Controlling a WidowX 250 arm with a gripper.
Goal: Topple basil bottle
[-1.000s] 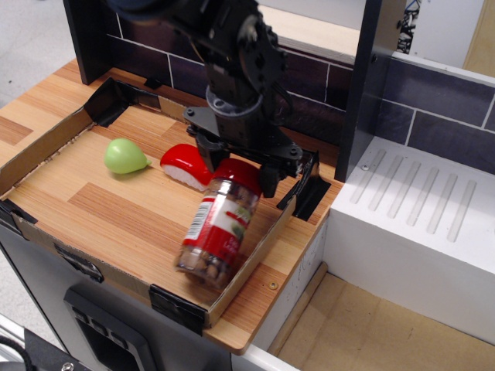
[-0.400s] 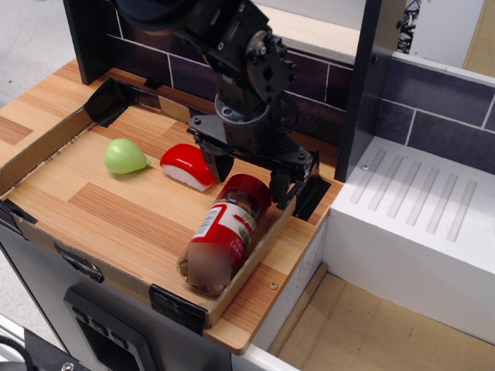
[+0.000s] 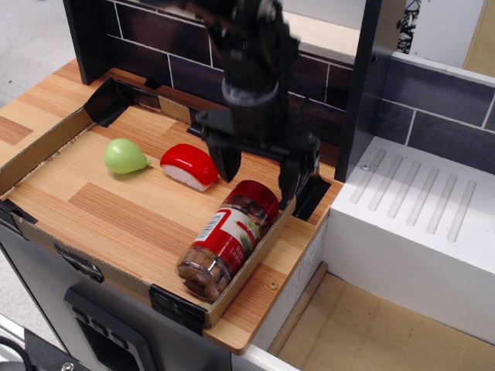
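Gripper [image 3: 260, 171] first: I see it hanging above the tray with its two dark fingers spread wide, holding nothing. One finger [image 3: 229, 164] points down just beside the sushi toy's right end, the other [image 3: 289, 175] comes down near the tray's right wall. Neither one touches anything, as far as I can tell. The arm [image 3: 249, 54] rises from the gripper toward twelve o'clock, in front of the dark tiled wall [image 3: 433, 104].

Directly under the open fingers, at six o'clock from the gripper, the bottle [image 3: 227, 239] lies on its side. Its red cap [image 3: 256, 195] sits just below the gap between the fingers, and its clear base points toward seven o'clock, at the tray's front edge. It lies along the tray's right wall, touching it or nearly so; I cannot tell which. The red-white-green label faces up and brownish contents show through the base.

At nine o'clock from the gripper rests the sushi toy [image 3: 188, 165], red on top and white below. Further out the same way, near it but apart, sits the pear toy [image 3: 126, 156]. Both lie on the wooden floor of the tray [image 3: 93, 224]. At three o'clock, well apart, I see the white drainboard [image 3: 418, 232].
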